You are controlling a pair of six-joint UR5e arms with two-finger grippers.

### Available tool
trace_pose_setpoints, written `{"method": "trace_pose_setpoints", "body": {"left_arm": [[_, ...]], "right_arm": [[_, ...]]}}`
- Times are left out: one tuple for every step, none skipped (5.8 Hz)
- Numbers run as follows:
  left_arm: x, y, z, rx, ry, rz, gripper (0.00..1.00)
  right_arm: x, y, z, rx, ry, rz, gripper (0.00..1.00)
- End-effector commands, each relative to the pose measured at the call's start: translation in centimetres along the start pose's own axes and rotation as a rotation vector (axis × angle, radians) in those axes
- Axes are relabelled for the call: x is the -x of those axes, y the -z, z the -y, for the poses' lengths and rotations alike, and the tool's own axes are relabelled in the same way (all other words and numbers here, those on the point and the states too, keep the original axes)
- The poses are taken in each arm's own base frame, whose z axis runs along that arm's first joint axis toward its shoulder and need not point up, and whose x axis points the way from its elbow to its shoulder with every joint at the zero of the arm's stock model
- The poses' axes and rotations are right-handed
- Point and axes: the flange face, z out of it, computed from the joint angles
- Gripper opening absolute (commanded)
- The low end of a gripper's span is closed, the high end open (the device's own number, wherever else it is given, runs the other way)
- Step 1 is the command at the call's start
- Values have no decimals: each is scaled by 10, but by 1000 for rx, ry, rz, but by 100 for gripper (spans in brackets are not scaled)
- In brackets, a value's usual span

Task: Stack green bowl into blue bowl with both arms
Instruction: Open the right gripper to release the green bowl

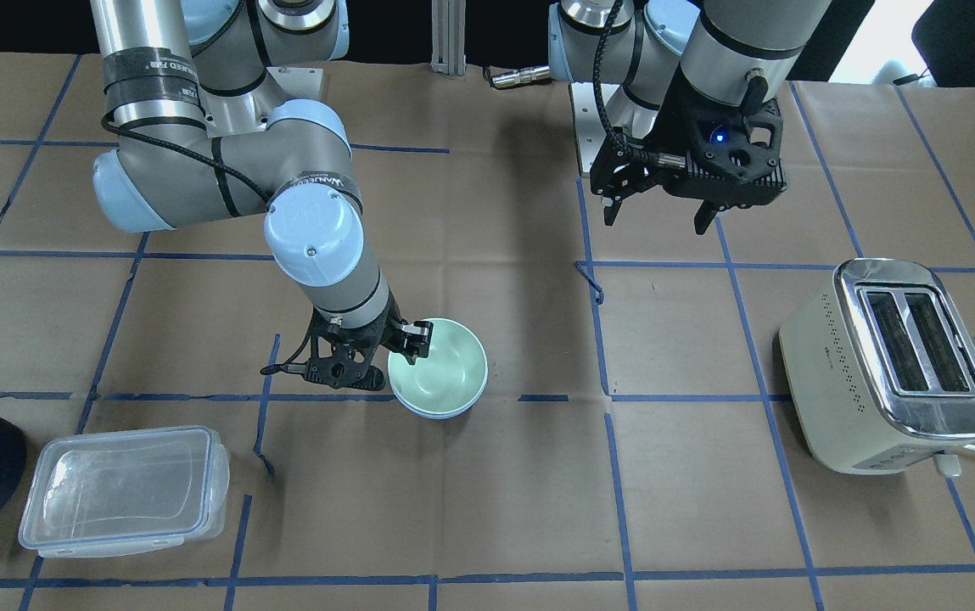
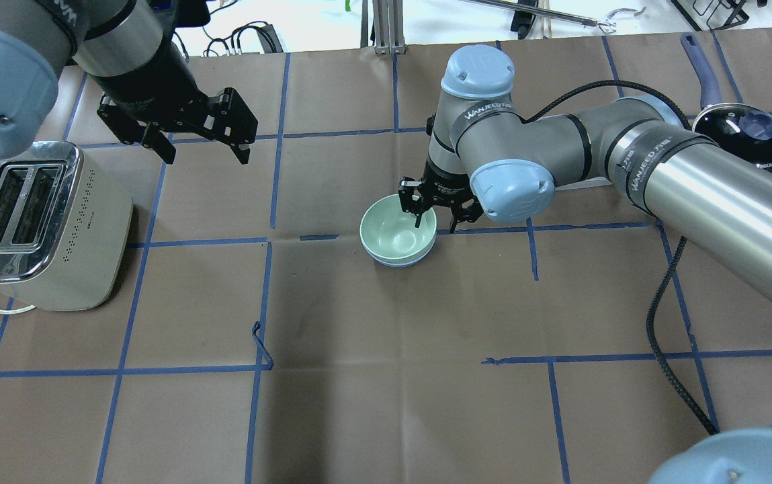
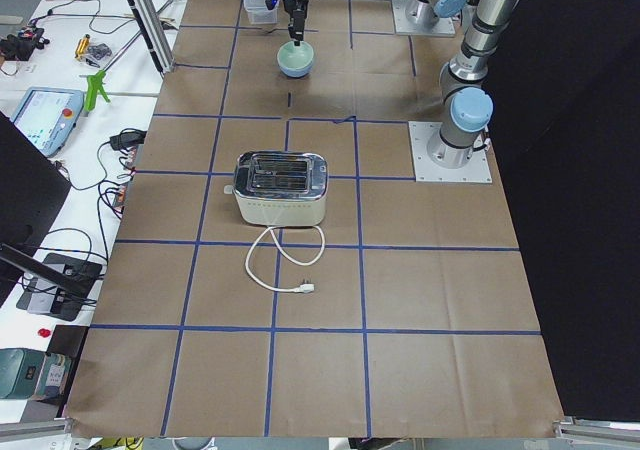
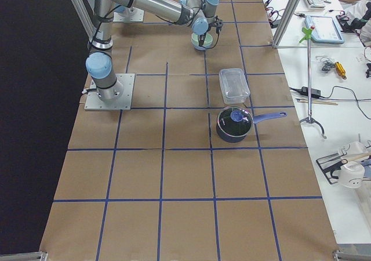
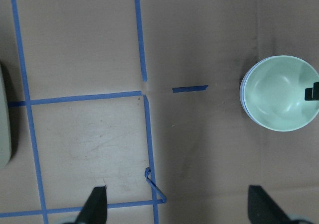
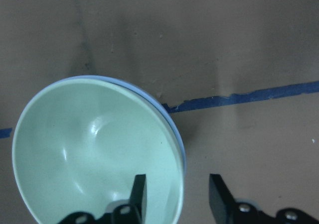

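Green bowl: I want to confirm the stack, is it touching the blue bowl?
Touching. The right wrist view shows the green bowl nested in the blue bowl, rims meeting.

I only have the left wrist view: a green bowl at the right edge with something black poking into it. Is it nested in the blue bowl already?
Observer: Yes. In the front view the green bowl sits inside the blue bowl, which shows only as a thin band under its rim.
Operator: And the black bit?
Observer: It belongs to the right gripper. In the right wrist view its jaws straddle the green rim, one inside and one outside, with a gap on each side, so it is open.
Operator: Anything close to the stack?
Observer: The nearest item is a clear lidded container, apart from the bowls on the right arm's side.
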Motion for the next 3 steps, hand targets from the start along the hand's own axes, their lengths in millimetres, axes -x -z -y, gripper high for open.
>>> {"method": "trace_pose_setpoints", "body": {"left_arm": [[0,1,1,-2,-12,1,99],[0,1,0,-4,-12,1,99],[1,1,0,-2,-10,2,99]], "right_arm": [[-5,73,11,16,-29,-21,100],[-21,119,4,56,-63,-37,100],[-49,156,-10,80,-94,-49,100]]}}
